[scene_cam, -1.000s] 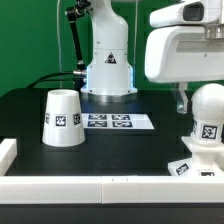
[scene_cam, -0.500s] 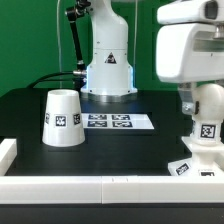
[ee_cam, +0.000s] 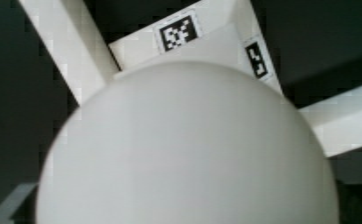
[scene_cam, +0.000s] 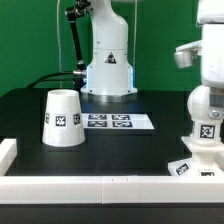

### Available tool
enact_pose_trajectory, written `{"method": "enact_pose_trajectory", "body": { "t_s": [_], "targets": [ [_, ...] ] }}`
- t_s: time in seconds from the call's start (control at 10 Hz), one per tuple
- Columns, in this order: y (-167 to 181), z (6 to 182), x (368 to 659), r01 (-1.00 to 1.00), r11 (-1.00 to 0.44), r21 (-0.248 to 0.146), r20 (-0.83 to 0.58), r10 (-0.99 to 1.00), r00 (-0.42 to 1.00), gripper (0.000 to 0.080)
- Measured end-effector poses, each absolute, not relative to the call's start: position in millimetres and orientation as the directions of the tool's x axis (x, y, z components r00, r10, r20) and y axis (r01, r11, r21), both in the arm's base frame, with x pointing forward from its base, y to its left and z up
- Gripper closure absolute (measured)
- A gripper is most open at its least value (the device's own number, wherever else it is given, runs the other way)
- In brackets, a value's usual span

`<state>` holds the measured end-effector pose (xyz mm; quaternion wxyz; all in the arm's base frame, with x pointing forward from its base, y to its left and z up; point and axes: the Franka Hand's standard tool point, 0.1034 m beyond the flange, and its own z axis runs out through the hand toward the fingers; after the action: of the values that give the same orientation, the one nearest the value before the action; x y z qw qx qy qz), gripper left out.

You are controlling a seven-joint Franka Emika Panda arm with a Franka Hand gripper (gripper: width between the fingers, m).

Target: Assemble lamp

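Observation:
The round-headed bulb (scene_cam: 206,113) stands upright on the squat square base (scene_cam: 198,166) at the exterior view's right, near the front rail. The tapered cone shade (scene_cam: 62,117) stands wide end down at the exterior view's left. My gripper's white body (scene_cam: 210,55) hangs above and just right of the bulb, partly cut off by the picture edge. One of its fingers shows at the bulb's right side. In the wrist view the bulb's dome (ee_cam: 178,150) fills the picture, with the tagged base (ee_cam: 187,35) behind it. Parts of the fingers show there at the lower left and right edges.
The marker board (scene_cam: 117,121) lies flat at the table's middle back. The large white robot pedestal (scene_cam: 108,60) stands behind it. A white rail (scene_cam: 90,186) runs along the front edge, and a white block (scene_cam: 7,151) sits at the front left.
The gripper body has moved toward the exterior view's right, off the bulb's left side. The finger seen beside the bulb earlier no longer shows at the bulb's left. Bulb, base and shade have not moved.

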<state>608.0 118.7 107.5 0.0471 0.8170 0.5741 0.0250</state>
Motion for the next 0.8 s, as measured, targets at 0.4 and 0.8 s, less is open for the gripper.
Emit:
{"method": "enact_pose_trajectory", "body": {
  "t_s": [0.4,0.8],
  "targets": [
    [111.6,110.0,613.2,0.977,-0.178,0.117,-0.038,0.982,0.184,0.0101],
    [107.8,109.3,613.2,0.975,-0.191,0.116,-0.038,0.980,0.196,0.0223]
  ]
}}
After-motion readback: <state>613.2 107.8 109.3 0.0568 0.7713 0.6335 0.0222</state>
